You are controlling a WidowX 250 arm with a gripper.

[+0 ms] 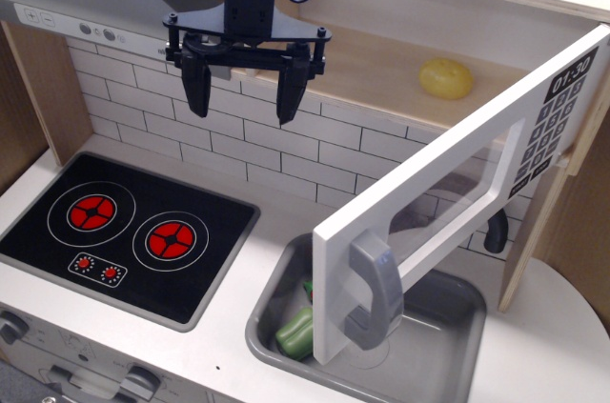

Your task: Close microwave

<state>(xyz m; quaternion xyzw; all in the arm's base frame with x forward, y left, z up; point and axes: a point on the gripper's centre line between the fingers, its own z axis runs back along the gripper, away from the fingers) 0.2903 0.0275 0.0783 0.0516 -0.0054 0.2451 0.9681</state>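
Nearest, the microwave door is swung wide; the gripper, jaws spread and empty, is hung well apart, so approach is judged pending.

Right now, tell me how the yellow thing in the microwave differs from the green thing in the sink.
The yellow object is round and sits up inside the microwave in full view. The green object is longer, lies down in the sink, and is partly hidden by the open door. The gripper touches neither.
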